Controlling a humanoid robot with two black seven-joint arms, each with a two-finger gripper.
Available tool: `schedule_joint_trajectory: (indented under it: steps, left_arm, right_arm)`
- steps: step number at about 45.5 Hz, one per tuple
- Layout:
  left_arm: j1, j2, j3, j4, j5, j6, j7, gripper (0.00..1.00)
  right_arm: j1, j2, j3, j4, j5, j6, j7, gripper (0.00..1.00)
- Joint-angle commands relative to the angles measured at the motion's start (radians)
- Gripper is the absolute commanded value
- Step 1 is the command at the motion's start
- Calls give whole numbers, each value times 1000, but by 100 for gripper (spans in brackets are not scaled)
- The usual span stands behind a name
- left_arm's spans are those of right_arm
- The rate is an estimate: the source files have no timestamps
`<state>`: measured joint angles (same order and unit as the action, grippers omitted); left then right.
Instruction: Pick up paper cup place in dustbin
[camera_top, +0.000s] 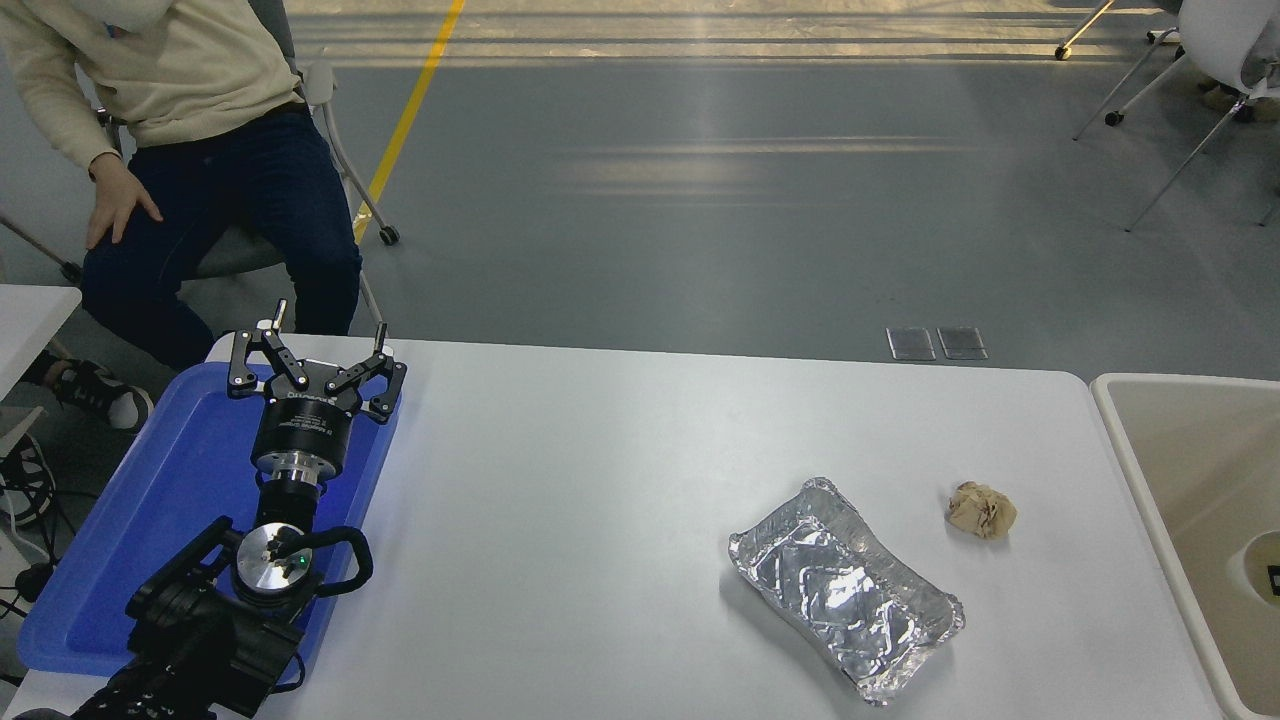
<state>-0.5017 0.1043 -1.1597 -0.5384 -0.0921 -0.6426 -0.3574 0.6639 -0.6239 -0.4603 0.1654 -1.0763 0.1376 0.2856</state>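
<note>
White surface (620, 480) runs wide under a grey floor, a person seated at the far left corner. Left hand (318, 340) is parked over the blue tray (150, 520), fingers spread well apart and holding nothing. No right hand shows anywhere in the view.

Further right lie the foil tray (845, 590) and, near it, a tan paper ball (981, 509), apart from each other. Beyond the surface's right edge stands the bin (1130, 450).

Over the bin, at the picture's right edge, a pale round rim (1262, 568) shows, and I take this for the cup, still held by the right hand over the bin; a small dark mark sits at its edge, which may be a fingertip of the right hand, but this cannot be told.

Risk from here seems small: as the right hand is close above the bin, it could catch the bin's rim or drag the cup while pulling back. Most of the cup and bin are cut off.
</note>
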Motion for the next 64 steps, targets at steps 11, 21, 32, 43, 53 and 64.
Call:
schedule_joint_trajectory:
  steps: [11,21,32,43,53,64]
  left_arm:
    - [0,0,0,0,0,0,0,100]
    - [0,0,0,0,0,0,0,100]
    - [0,0,0,0,0,0,0,100]
    - [0,0,0,0,0,0,0,100]
    - [0,0,0,0,0,1,0,100]
    - [0,0,0,0,0,1,0,100]
  right_arm:
    - [-12,16,-8,-23,108,2,0,100]
    - [19,27,-8,-15,111,14,3,100]
    - [134,26,-14,-4,124,57,56,100]
    - [293,-11,-141,66,125,99,63,100]
    - [502,-88,-276,308,125,100,53,100]
    - [756,-111,-491,563,128,99,52,100]
